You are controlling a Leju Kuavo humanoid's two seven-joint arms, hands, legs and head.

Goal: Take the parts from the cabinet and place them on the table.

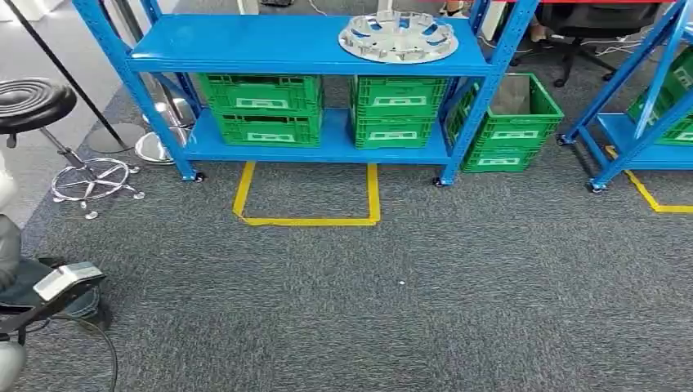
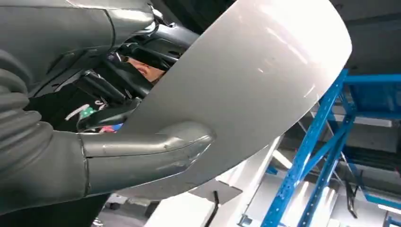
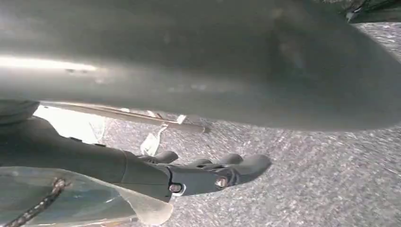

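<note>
Left hand (image 2: 118,156): thick thumb in front of the robot's own large, smooth silver casing, darker fingers behind it; judged to be holding no part. Right hand (image 3: 208,175): fingers extended beneath a broad grey curved surface (image 3: 203,61), the robot's own casing; contact not visible, so cannot tell whether it grips.

Head view, left to right. Black round stool (image 1: 33,102) on a chrome star base at far left. Blue shelving rack (image 1: 302,53), the cabinet, straight ahead: silver wheel cover (image 1: 398,37) lies flat toward the right end of its upper shelf, still to be fetched. Lower shelf holds stacked green crates (image 1: 261,106). Another green crate (image 1: 515,122) stands on the carpet just beside the rack's right post. Second blue rack (image 1: 646,98) at far right. Yellow tape outline (image 1: 306,200) on the carpet in front of the rack.

Judgement: step in hand is approaching the cabinet. Keep the thumb pressure steady and the panel level; it is wide and smooth, so slipping is the risk.

Room: open carpet in front; stool and rack posts are the snag points when turning.
</note>
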